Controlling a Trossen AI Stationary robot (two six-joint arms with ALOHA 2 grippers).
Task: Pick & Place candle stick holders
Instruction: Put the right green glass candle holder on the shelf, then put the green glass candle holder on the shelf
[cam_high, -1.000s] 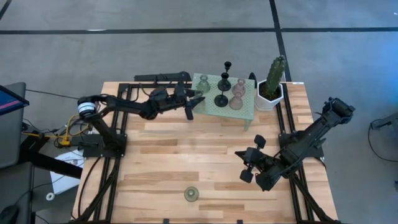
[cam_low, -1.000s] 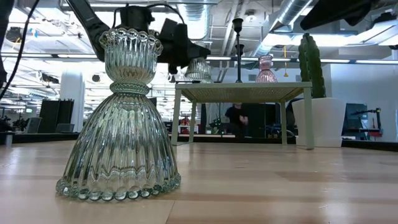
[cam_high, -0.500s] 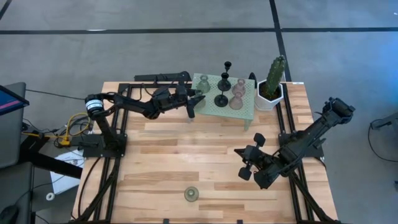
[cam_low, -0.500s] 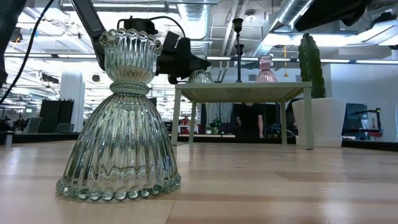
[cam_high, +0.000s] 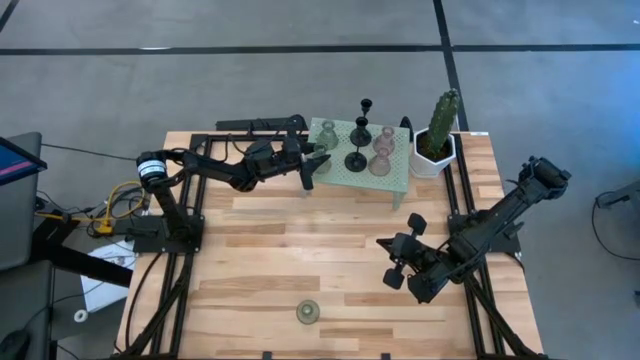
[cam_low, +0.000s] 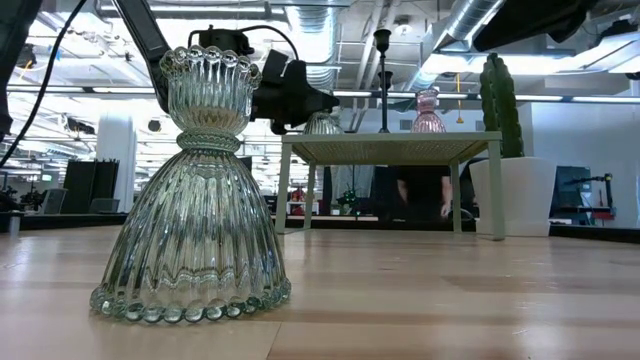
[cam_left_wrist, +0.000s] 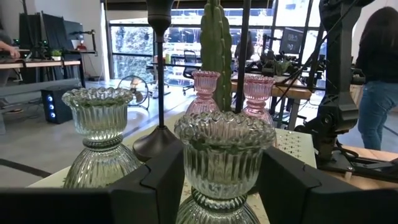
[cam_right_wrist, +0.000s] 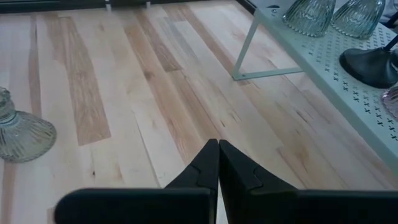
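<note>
My left gripper (cam_high: 312, 160) is at the left edge of the mint stand (cam_high: 392, 180), opening around a pale green glass holder (cam_left_wrist: 224, 162). A second pale green holder (cam_left_wrist: 99, 140), two pinkish holders (cam_high: 381, 152) and two black thin-stemmed holders (cam_high: 357, 160) stand on the stand top on their bases. A third pale green holder (cam_high: 307, 312) stands on the table near its near edge and fills the low view (cam_low: 200, 190). My right gripper (cam_high: 396, 266) is shut and empty over the table's right middle. My left gripper has the holder's ribbed upper cup (cam_left_wrist: 186, 163) between its two opening fingers, one on each side. The fingers (cam_left_wrist: 163, 180) come level from the table's left side. The holder is upright; in the low view its foot (cam_low: 322, 126) is at the stand top, whether touching I cannot tell.
A green cactus in a white pot (cam_high: 438, 135) stands right of the stand at the table's far right. The stand's legs (cam_right_wrist: 244, 53) rest on the wooden table (cam_high: 260, 270). A person (cam_low: 420, 195) is in the room beyond.
My left gripper has gone toward the table's right edge and a little down with the pale green holder. The holder has come from above the stand's left edge down to the stand top, staying upright. My right gripper has kept still.
</note>
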